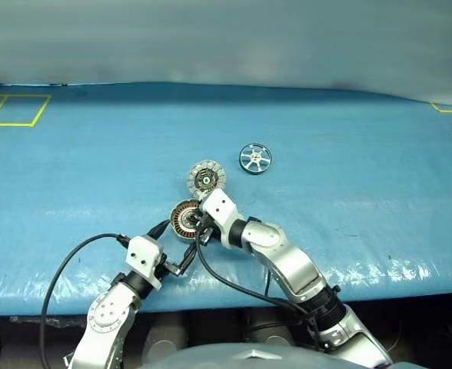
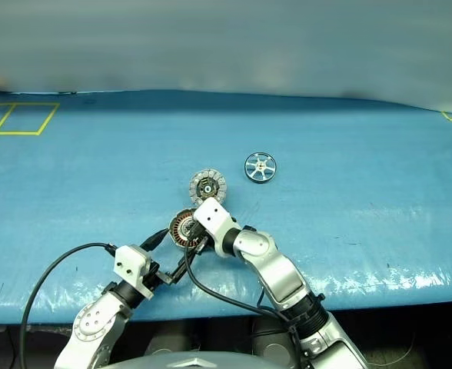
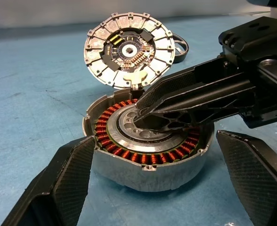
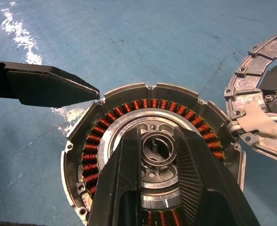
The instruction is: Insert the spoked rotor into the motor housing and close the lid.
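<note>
right pincer nipping small ring over housing centre | left pincer wide open, empty, flanking housing | seat ring square; rotor waits beyond

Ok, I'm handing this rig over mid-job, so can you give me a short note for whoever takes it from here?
Left gripper: open, one finger on each side of the motor housing, gripping nothing.
Right gripper: down in the housing's centre; its grip is unclear.
The housing sits on the blue table near the front edge. The lid is swung open and stands tilted up beyond it, joined at the edge.
The spoked rotor lies loose on the table, further back and to the right.
Done: housing open.
Left: pick up the rotor, seat it in the housing, close the lid.
</note>
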### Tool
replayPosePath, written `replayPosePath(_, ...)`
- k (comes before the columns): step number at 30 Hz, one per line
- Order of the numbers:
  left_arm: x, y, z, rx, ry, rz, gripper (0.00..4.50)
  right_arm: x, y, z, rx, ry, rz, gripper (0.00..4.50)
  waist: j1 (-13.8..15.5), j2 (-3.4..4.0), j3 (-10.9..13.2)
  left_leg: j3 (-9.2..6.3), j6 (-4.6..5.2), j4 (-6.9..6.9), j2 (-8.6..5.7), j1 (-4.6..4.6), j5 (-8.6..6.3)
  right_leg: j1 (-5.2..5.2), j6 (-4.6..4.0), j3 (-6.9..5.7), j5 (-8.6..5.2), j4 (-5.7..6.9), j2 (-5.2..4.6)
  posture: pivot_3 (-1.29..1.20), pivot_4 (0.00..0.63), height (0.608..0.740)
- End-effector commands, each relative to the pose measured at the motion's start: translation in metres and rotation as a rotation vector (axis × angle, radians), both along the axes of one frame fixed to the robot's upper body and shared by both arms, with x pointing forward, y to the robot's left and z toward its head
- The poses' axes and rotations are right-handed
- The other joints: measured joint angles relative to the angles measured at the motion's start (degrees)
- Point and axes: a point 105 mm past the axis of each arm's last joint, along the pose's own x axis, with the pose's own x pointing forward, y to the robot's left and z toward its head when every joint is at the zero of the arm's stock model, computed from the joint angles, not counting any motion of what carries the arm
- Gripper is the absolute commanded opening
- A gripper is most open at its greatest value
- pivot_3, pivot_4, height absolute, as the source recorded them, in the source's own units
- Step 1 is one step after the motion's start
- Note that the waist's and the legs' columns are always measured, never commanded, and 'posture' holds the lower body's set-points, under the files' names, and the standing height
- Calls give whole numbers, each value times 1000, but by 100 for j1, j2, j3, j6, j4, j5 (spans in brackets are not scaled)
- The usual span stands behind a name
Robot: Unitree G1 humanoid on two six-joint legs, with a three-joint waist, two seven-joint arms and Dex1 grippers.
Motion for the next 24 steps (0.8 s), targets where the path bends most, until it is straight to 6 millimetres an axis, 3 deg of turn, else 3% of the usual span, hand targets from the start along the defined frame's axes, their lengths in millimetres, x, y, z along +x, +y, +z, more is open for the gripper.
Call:
replayPosePath(1, 0, 0, 7, -5, -38, -9, 4500, -5, 5, 1, 11, 14, 25, 1399, 1, 0, 0, 0, 0, 1, 0, 0, 0, 0, 0, -1, 0, 0, 0, 0, 150, 740)
replayPosePath(4, 0, 0, 7, -2, -43, -8, 4500, -4, 4, 7, 32, -2, 8, 2323, 5, -1, -1, 0, 0, 2, 0, 2, 0, -2, 1, 0, 0, 0, -1, 0, 150, 740)
replayPosePath(11, 2, 3, 13, 14, -87, 21, 4500, -9, -3, 47, 151, -27, 11, 2323, 14, -1, 0, -1, 0, 5, -1, -6, 0, 0, 2, 0, 1, 2, -2, 0, 150, 740)
replayPosePath(16, 0, 2, 13, -2, -102, 15, 4500, -14, -7, 53, 147, -30, 7, 2323, 12, -1, 0, -2, 0, 3, -1, -6, 0, -1, 2, -1, 1, 1, -2, 0, 150, 740)
replayPosePath(19, -2, 1, 9, 5, -94, 5, 4500, -10, -5, 48, 104, -21, -36, 1738, 6, -1, 0, 0, 0, 4, -1, -4, 0, -2, 1, 0, 1, 1, -3, 0, 150, 740)
replayPosePath(24, -3, 0, 6, 31, -100, -6, 4500, -5, 4, 38, 17, -22, -60, 31, 4, -1, 0, 0, 0, 4, -1, -4, 0, -7, 1, 0, 1, 2, -2, 0, 150, 740)
